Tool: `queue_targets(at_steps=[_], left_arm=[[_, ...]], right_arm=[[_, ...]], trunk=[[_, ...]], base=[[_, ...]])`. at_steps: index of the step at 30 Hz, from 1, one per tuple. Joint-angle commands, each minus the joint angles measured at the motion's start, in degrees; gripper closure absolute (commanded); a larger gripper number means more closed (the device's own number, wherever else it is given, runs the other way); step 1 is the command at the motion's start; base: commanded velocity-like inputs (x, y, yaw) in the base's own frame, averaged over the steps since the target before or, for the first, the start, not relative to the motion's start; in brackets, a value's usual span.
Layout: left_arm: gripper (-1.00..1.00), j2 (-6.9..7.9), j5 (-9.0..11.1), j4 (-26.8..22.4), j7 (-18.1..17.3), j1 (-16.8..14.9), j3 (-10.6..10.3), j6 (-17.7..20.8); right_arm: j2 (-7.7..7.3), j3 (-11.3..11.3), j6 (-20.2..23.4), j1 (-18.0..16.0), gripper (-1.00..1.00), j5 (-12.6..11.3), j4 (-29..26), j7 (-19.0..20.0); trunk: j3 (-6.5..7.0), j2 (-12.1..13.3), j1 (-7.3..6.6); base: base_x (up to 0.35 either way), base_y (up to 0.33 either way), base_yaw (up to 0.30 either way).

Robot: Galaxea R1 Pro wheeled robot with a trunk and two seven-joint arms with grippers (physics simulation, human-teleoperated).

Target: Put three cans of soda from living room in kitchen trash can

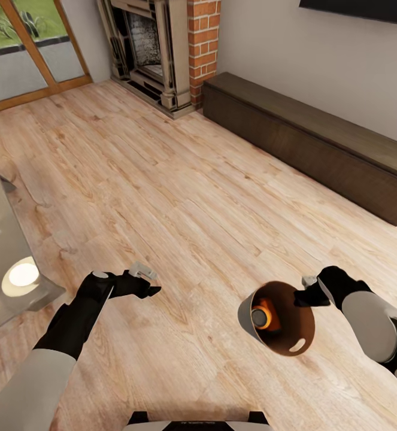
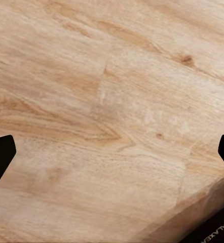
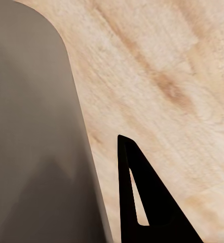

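At the left edge of the head view, a low glass-topped coffee table [image 1: 6, 281] is reflecting a round lamp glow. Just right of it, the black left gripper [image 1: 143, 280] is hovering over the light wood plank floor [image 1: 180, 197], its fingers spread wide and holding nothing. Toward the lower right, the round grey bin with a glossy brown-orange inside [image 1: 280, 320] is tilting its mouth toward the camera, an orange soda can with grey metal ends [image 1: 263, 316] lying inside. The black right gripper [image 1: 309, 293] is gripping the bin's rim. In the upper frame, a red-brick fireplace [image 1: 203, 42] and a long dark wooden bench [image 1: 318, 143] are lining the wall.
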Motion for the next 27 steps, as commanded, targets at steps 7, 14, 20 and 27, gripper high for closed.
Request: queue_targets(at_steps=[7, 14, 20, 27], left_arm=[[-1.0, -0.15, 0.0, 0.0, 0.0, 0.3, -0.1, 0.0], [-1.0, -0.41, -0.1, 0.1, 0.0, 0.4, -0.1, -0.1], [-1.0, -0.44, -0.1, 0.1, 0.0, 0.4, -0.1, -0.1], [-1.0, -0.53, -0.1, 0.1, 0.0, 0.4, -0.2, -0.1]], right_arm=[[-0.01, -0.3, 0.5, 0.8, 1.0, -0.9, 0.1, 0.6], [-2.46, 0.1, 3.8, 0.8, 1.0, -0.4, 0.1, 1.6], [-3.32, 0.6, 10.6, 0.5, 1.0, 0.0, -0.1, 2.9], [-2.8, 6.7, 17.3, 0.2, 1.0, 0.0, -1.1, 2.5]], trunk=[[-1.26, -2.8, 1.54], [-2.51, -5.6, 3.08], [-3.59, -8.0, 4.39], [-4.85, -10.8, 5.93]], base=[[0.0, 0.0, 0.0], [0.0, 0.0, 0.0], [0.0, 0.0, 0.0], [0.0, 0.0, 0.0]])
